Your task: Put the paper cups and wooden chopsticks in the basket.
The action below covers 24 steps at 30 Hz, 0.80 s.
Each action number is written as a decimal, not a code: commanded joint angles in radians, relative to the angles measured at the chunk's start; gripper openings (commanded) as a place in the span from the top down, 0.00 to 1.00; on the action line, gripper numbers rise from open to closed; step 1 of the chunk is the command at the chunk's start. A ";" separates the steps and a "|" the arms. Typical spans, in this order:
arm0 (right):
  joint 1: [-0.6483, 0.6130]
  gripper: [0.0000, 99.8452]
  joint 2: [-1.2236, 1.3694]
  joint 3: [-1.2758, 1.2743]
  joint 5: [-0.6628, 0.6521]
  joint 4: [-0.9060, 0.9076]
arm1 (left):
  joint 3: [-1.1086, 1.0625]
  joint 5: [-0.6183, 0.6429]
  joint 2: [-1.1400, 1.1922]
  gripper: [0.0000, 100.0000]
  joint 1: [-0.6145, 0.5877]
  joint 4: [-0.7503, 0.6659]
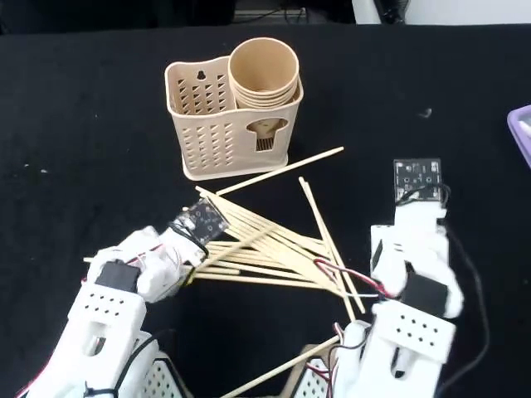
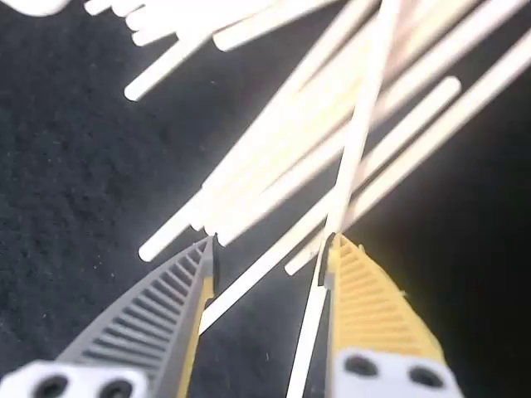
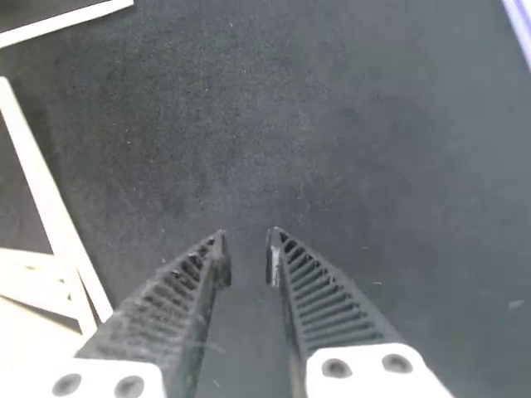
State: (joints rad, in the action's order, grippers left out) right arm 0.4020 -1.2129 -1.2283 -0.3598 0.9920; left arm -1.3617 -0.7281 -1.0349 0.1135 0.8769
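One cup stack in one basket; chopsticks beyond counting; left fingers, right fingers apart.

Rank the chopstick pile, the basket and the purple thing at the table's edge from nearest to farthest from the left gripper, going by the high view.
1. Chopstick pile: mid-table, right under the left gripper.
2. Basket: beyond the pile, on the side away from the arms.
3. Purple thing: at the far right edge.
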 commanded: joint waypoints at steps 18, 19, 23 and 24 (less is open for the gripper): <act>-0.373 0.91 0.357 0.232 -1.254 0.753 | 0.005 0.437 -0.009 0.78 -0.021 -0.069; -0.416 0.91 0.354 0.197 -1.224 0.718 | 0.004 0.442 -0.009 0.78 -0.021 -0.068; -0.497 0.91 0.354 0.111 -1.085 0.554 | 0.027 0.443 -0.009 0.78 -0.021 -0.068; -0.516 0.91 0.354 0.104 -1.063 0.540 | 0.042 0.443 -0.009 0.77 -0.021 -0.054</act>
State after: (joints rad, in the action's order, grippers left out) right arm -0.0307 -0.8661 -1.0518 -1.5259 1.6241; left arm -1.3679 -0.2938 -1.0349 0.1028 0.8155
